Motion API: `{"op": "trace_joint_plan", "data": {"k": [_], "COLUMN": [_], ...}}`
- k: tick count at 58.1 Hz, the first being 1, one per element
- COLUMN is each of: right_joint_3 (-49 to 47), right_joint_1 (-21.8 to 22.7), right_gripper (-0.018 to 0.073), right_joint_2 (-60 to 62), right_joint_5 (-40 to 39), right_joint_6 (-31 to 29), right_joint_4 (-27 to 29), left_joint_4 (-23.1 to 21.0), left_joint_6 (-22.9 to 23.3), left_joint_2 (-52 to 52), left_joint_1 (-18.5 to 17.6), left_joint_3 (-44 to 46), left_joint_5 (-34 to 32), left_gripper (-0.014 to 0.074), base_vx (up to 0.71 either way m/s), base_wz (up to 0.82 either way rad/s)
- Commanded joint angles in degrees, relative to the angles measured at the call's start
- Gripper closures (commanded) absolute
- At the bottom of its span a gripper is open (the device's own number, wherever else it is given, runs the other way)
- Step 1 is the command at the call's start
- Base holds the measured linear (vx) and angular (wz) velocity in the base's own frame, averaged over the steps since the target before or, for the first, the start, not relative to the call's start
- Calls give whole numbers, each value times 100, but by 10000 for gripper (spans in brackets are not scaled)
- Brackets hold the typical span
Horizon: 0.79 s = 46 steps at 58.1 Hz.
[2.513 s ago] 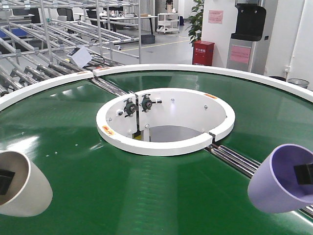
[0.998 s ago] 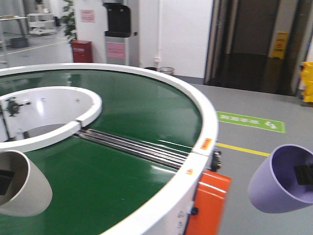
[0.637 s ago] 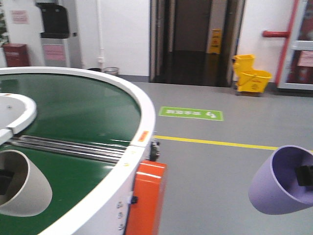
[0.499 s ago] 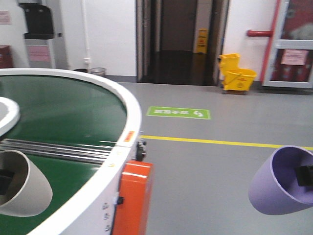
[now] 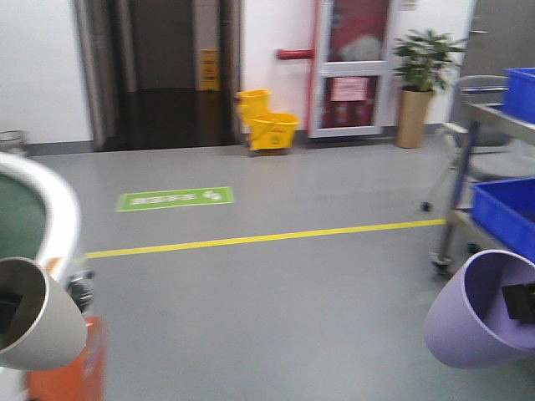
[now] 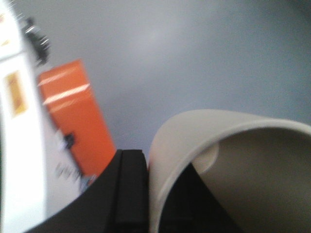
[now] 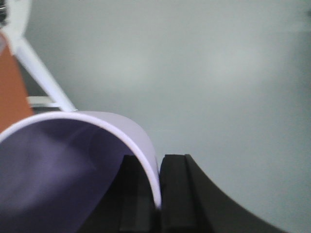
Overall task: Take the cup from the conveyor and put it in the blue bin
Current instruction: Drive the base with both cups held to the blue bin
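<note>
Swinging hard away from the conveyor (image 5: 60, 219) now. Half a second ago its green belt filled the left of the front view; now only a sliver of white rim shows, well apart from the blue bin (image 5: 504, 214), which has come into sight on the lower shelf of a cart (image 5: 456, 180).

Both grabs look done. The cream cup (image 5: 42, 327) is in the left claw (image 6: 149, 187) and the purple cup (image 5: 472, 317) is in the right claw (image 7: 159, 184), both off the belt and hanging over the floor (image 5: 276, 309). The purple cup is still well short of the bin. The cream cup is far across from the bin.

Each claw is closed to a narrow slit, pinching its cup's wall with one finger inside the mouth and one outside.

What's left, by my read: close the gap to the bin, get a cup over its rim, let go. The bin's inside is hidden from here. A second blue crate (image 5: 520, 90) sits above the bin.
</note>
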<state>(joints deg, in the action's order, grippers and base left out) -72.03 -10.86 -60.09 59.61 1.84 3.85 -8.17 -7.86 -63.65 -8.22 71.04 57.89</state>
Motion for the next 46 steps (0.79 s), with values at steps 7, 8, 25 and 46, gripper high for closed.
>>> {"op": "trace_joint_plan", "data": {"k": [7, 8, 25, 46], "right_joint_3": [-177, -177, -177, -177], "right_joint_1": [18, 18, 18, 18], "right_gripper": [568, 568, 568, 568], "right_joint_2": [98, 98, 98, 98], "right_joint_5": [-396, -396, -396, -389], "right_joint_6": [-23, -23, -23, -23], "right_joint_4": [-41, -41, -41, -41], "left_joint_4": [-101, -101, -95, -95], "left_joint_6": [64, 64, 64, 64], "left_joint_2": [121, 121, 121, 121], "left_joint_1": [-40, -40, -40, -40], "left_joint_3": [196, 196, 196, 196], "left_joint_5": [-334, -334, -334, -334], "left_gripper": [601, 601, 601, 601], "base_vx": [23, 25, 28, 35], "base_wz": [-80, -80, -66, -33]}}
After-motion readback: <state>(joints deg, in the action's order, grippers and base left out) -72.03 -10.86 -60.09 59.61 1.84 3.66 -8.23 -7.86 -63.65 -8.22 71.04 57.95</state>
